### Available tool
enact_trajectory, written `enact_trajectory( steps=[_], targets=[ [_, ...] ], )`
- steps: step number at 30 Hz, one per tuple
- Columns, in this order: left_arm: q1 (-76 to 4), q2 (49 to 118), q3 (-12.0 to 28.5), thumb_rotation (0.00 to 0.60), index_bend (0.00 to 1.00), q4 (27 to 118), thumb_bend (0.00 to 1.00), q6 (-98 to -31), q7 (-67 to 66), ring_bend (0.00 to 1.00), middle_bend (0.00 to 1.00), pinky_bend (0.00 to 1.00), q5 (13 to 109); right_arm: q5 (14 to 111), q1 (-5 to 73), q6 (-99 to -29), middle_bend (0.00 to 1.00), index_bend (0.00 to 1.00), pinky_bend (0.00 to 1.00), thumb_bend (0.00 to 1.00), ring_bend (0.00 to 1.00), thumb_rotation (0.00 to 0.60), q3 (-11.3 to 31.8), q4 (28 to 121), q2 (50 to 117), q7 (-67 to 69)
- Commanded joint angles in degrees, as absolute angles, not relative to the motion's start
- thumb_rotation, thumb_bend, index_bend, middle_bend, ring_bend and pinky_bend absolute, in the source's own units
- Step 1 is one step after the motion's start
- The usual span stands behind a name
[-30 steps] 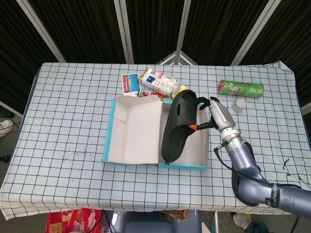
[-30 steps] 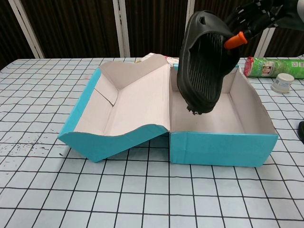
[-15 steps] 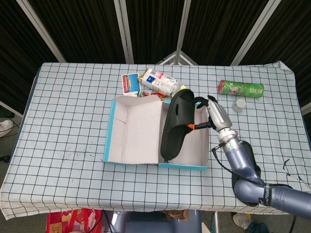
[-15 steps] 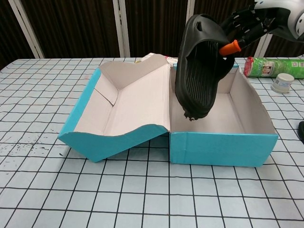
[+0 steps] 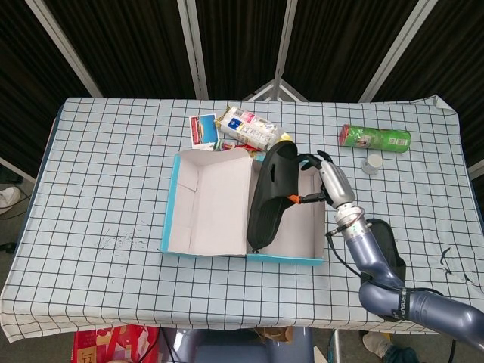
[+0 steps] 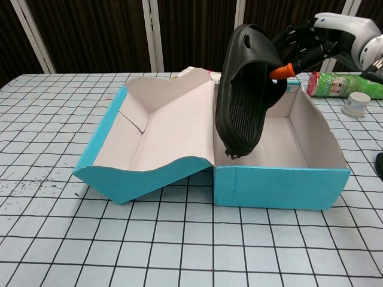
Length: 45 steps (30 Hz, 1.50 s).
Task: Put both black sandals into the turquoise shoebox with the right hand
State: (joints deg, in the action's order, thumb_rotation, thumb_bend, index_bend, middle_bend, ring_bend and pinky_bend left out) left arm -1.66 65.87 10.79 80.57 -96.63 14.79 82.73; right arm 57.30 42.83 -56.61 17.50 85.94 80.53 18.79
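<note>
My right hand (image 5: 327, 181) (image 6: 311, 42) grips one black sandal (image 5: 271, 197) (image 6: 245, 101) by its upper end. The sandal hangs nearly upright, sole ribs facing the chest camera, its lower tip at about rim height over the open turquoise shoebox (image 5: 170, 204) (image 6: 281, 185), close to the fold where the lid joins. A dark shape (image 5: 395, 255) (image 6: 380, 164) lies on the table right of the box, partly hidden by my right forearm; it looks like the second sandal. The box holds nothing else. My left hand shows in neither view.
The lid lies folded open to the left of the box. Behind the box lie snack packets (image 5: 246, 127) and a card (image 5: 202, 128). A green can (image 5: 374, 138) (image 6: 344, 84) and a small white jar (image 5: 370, 164) (image 6: 357, 103) sit at the back right.
My right hand has carried the sandal a little left and lower, so its tip now hangs nearer the box's lid-side edge.
</note>
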Motion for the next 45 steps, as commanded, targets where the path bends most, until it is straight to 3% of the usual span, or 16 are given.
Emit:
enact_trajectory(
  steps=[1,45],
  targets=[
    [-1.7,65.9,10.8,0.600,0.15,80.6,0.37,-96.5,14.4,0.00,0.06,0.13,82.5,58.5,42.3,-56.4,0.65,0.71,0.00,0.47,0.35,0.600,17.8,83.5,82.1,20.3],
    [-2.0,64.7,10.4,0.600,0.15,82.4,0.37,-93.3,11.6,0.00,0.06,0.13,80.5,65.3,40.8,-52.2,0.65,0.71,0.00,0.49,0.35,0.600,16.6,79.3,87.5,18.8]
  ],
)
